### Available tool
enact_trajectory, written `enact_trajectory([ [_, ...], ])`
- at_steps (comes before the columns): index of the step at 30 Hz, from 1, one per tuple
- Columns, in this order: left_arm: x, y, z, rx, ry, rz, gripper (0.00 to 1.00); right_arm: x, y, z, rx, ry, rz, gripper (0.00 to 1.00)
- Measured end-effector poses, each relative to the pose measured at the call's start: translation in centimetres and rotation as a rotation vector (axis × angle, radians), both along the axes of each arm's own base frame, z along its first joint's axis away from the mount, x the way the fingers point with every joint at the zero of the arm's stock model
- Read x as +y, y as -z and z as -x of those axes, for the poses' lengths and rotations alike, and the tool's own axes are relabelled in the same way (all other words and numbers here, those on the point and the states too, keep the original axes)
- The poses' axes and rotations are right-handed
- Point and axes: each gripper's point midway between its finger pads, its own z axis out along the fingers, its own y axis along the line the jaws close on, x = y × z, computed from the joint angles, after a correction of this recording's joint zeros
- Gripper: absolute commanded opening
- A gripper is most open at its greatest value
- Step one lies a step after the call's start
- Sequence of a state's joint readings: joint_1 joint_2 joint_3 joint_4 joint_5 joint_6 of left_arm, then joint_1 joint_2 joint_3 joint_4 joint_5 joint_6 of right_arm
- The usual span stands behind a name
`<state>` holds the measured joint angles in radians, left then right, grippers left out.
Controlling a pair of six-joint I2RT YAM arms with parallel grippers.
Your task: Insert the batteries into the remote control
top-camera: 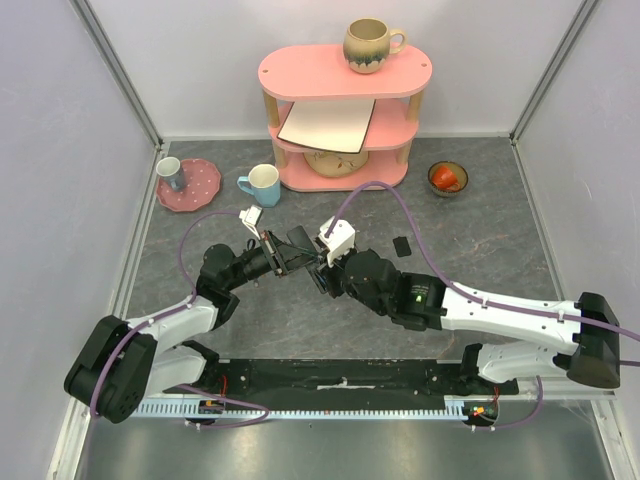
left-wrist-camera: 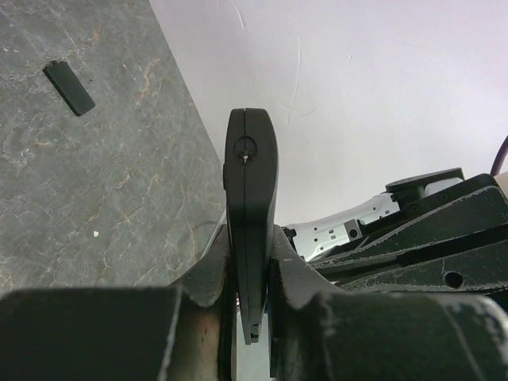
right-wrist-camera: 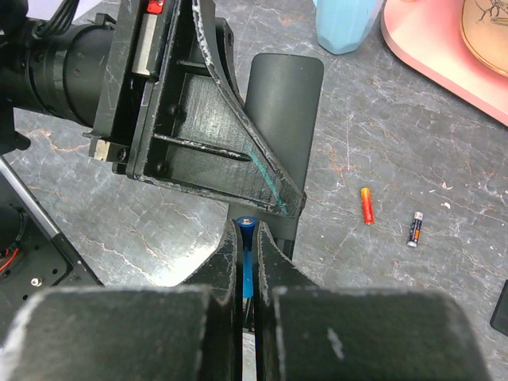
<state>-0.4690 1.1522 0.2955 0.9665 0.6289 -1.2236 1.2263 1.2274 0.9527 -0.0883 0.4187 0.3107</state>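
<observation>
My left gripper (left-wrist-camera: 252, 246) is shut on the remote control (left-wrist-camera: 252, 182), a slim black bar held edge-on above the table; it also shows in the right wrist view (right-wrist-camera: 286, 103). My right gripper (right-wrist-camera: 248, 238) is shut on a blue battery (right-wrist-camera: 246, 234), its tip right at the remote's lower end beside the left gripper's finger. An orange-red battery (right-wrist-camera: 367, 205) and a dark battery (right-wrist-camera: 414, 228) lie on the table to the right. In the top view both grippers, left (top-camera: 290, 255) and right (top-camera: 322, 272), meet at the table's middle.
A small black flat piece (top-camera: 402, 246) lies right of the grippers and also shows in the left wrist view (left-wrist-camera: 69, 87). A blue mug (top-camera: 263, 185), a pink plate (top-camera: 200, 190), a pink shelf (top-camera: 345, 75) and a small bowl (top-camera: 447, 178) stand at the back.
</observation>
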Motion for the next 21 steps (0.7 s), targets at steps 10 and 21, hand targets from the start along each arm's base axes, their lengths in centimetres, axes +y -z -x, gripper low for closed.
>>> enact_trajectory([
  [10,-0.01,-0.14,-0.03,0.003,0.000,0.005,0.02,0.48,-0.33,0.53,-0.001,-0.007,-0.021,0.00],
  [21,-0.02,-0.27,-0.09,0.002,-0.002,0.006,0.02,0.07,0.61,0.57,0.012,0.023,-0.017,0.00],
])
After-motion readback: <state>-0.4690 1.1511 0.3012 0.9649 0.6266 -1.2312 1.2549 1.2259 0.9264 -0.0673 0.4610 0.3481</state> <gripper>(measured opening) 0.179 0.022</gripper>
